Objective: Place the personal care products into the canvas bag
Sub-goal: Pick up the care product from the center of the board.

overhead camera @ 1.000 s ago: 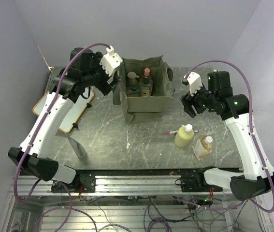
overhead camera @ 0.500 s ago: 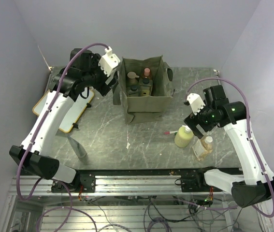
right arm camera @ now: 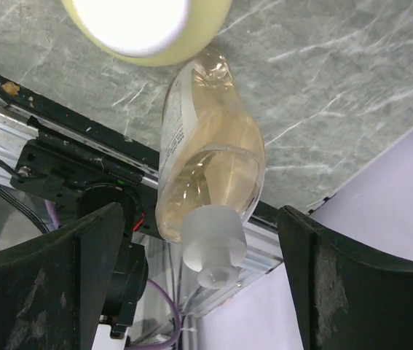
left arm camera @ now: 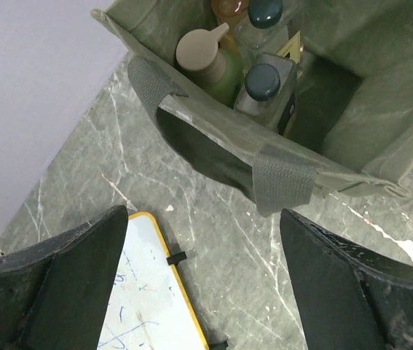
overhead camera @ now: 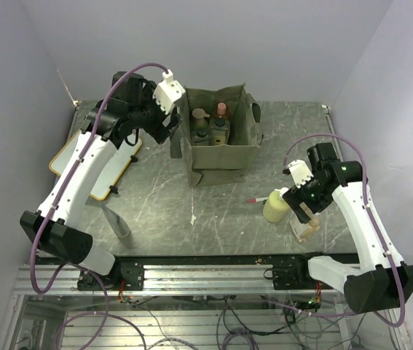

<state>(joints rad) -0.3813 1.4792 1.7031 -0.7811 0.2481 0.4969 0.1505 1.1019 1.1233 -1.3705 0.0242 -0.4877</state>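
Bottles stand packed together in one corner of the canvas bag (overhead camera: 224, 159), which sits open-mouthed at the far middle of the worktop (overhead camera: 155, 197). The left wrist view shows four of them: a green bottle with a tan cap (left arm camera: 205, 57), a clear square bottle with a dark cap (left arm camera: 266, 86) just beside it, and behind these a second dark-capped bottle (left arm camera: 266, 10) and an orange bottle (left arm camera: 228, 7), both cut off by the picture's edge.

The left hand (overhead camera: 171, 133) hangs at the bag's left side, above the worktop, its jaws spread wide and holding nothing. Between its fingers (left arm camera: 60, 284) show the bag's outer wall and a corner of the whiteboard (left arm camera: 151, 292), which lies flat on the worktop left of the bag.

The right hand (overhead camera: 304, 208) is low over the near right of the worktop, at the amber bottle (right arm camera: 210, 157). Its jaws stand wide, one on each side of that bottle with a gap on both sides, so it grips nothing. The bottle's white pump cap points toward the wrist camera. From above the hand hides only the bottle's top, and I cannot tell whether it stands straight or leans.

The yellow-green bottle (overhead camera: 275, 207) with its white cap stands just left of the amber one; I cannot tell whether they touch. The pen (overhead camera: 258, 198) lies just beside it on the bag's side. The grey tube (overhead camera: 121, 226) lies at the near left of the worktop, close to the left arm and well apart from the bag
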